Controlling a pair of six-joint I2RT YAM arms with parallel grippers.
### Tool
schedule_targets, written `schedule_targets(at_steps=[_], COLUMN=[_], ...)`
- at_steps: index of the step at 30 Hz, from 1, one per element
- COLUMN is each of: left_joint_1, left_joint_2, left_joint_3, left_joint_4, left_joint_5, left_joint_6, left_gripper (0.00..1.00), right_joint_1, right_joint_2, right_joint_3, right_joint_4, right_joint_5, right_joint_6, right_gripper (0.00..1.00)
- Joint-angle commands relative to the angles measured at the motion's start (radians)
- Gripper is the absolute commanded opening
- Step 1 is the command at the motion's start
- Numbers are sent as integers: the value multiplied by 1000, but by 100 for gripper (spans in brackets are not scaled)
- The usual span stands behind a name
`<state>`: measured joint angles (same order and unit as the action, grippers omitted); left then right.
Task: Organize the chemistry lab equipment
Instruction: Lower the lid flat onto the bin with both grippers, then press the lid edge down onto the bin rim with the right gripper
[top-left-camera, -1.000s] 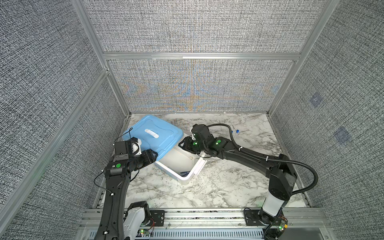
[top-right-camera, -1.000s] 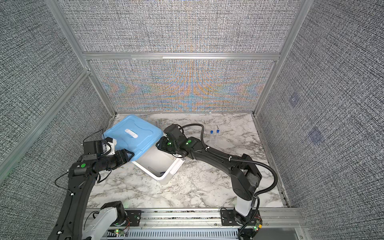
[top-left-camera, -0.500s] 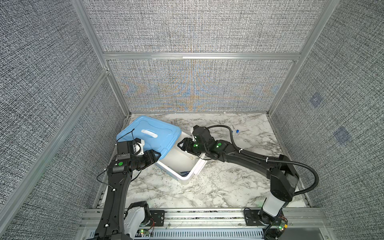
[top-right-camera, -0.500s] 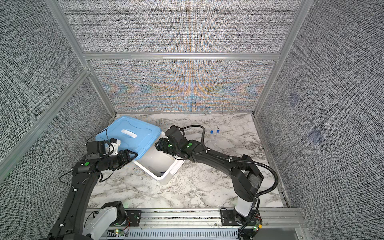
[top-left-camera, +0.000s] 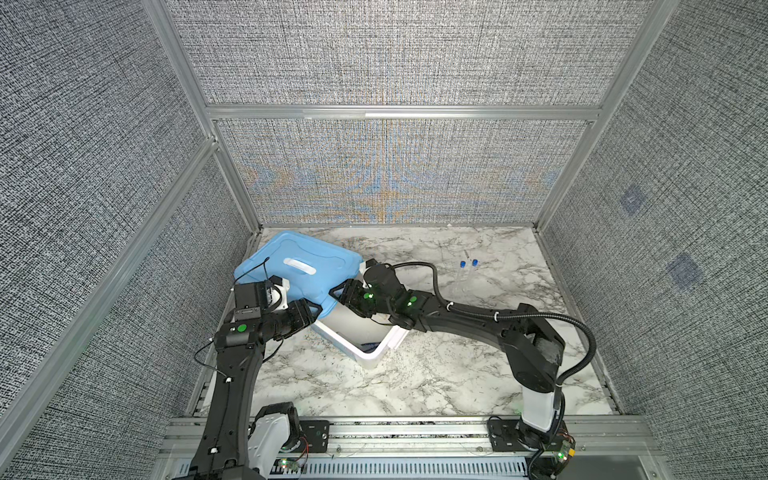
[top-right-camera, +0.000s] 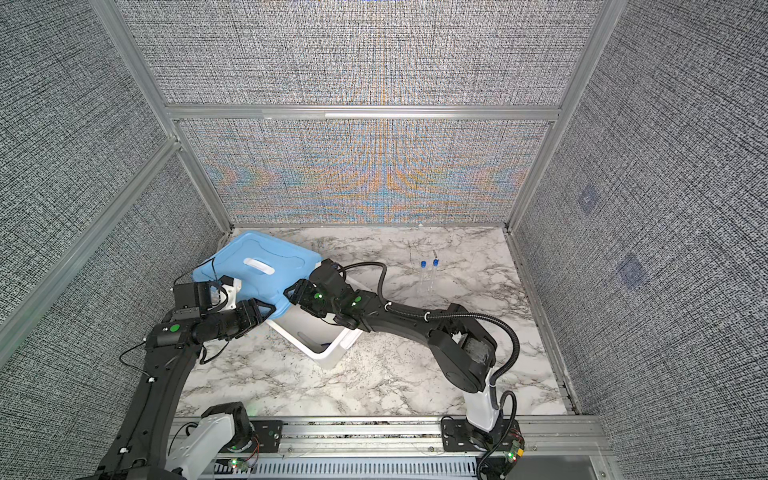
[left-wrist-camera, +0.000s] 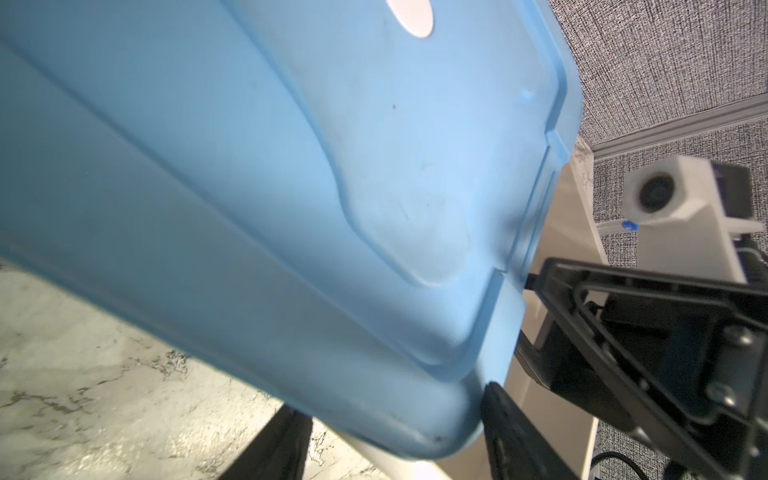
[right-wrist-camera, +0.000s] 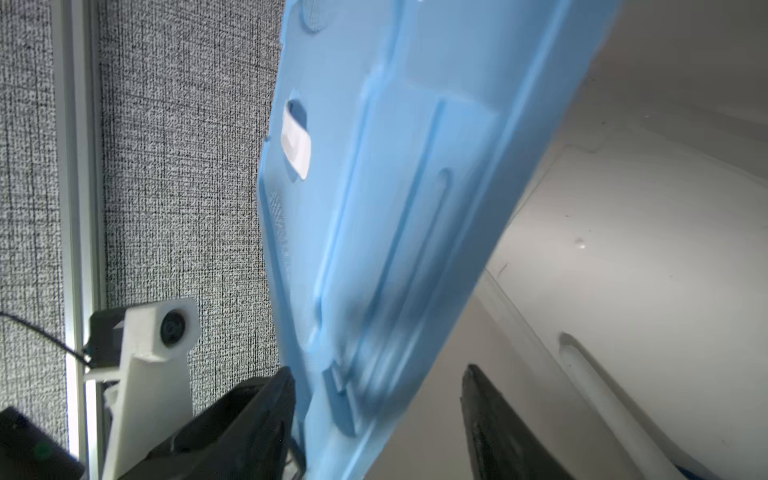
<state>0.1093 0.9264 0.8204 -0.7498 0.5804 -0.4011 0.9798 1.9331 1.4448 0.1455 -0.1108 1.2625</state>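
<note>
Two clear tubes with blue caps (top-left-camera: 467, 274) (top-right-camera: 428, 276) lie side by side on the marble at the back right, away from both arms. The blue lid (top-left-camera: 291, 249) (top-right-camera: 249, 249) sits tilted over the white tub (top-left-camera: 374, 353) (top-right-camera: 328, 353). My left gripper (top-left-camera: 318, 307) (top-right-camera: 270, 309) (left-wrist-camera: 395, 444) is shut on the lid's near corner, one finger under it and one against its rim. At the lid's right edge, my right gripper (top-left-camera: 338, 293) (top-right-camera: 291, 291) (right-wrist-camera: 378, 407) stands open. The rim lies against one of its fingers, with a gap to the other.
The tub's near end is uncovered, and a small dark blue thing (top-left-camera: 368, 344) shows inside its corner. The left wall and its aluminium post (right-wrist-camera: 79, 166) stand close behind the lid. Bare marble lies in front of the tub and to the right.
My right gripper's jaws have widened off the lid's edge. The left gripper has shifted slightly right along the tub, and the lid has turned and tipped a little.
</note>
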Motion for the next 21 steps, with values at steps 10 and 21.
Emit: schedule_targets(at_steps=[10,21], left_joint_1=[0,1], left_joint_2=[-7,-42], left_joint_3=[-4,47], left_joint_4=[0,-37], left_joint_5=[17,7], left_joint_6=[19,32], left_gripper=[65,67], right_joint_1=[9,17], right_joint_2=[51,44], right_joint_3=[3,-56], right_joint_4=[168,318], right_joint_5=[63,95], right_joint_6=[79,103], right_gripper=[35,17])
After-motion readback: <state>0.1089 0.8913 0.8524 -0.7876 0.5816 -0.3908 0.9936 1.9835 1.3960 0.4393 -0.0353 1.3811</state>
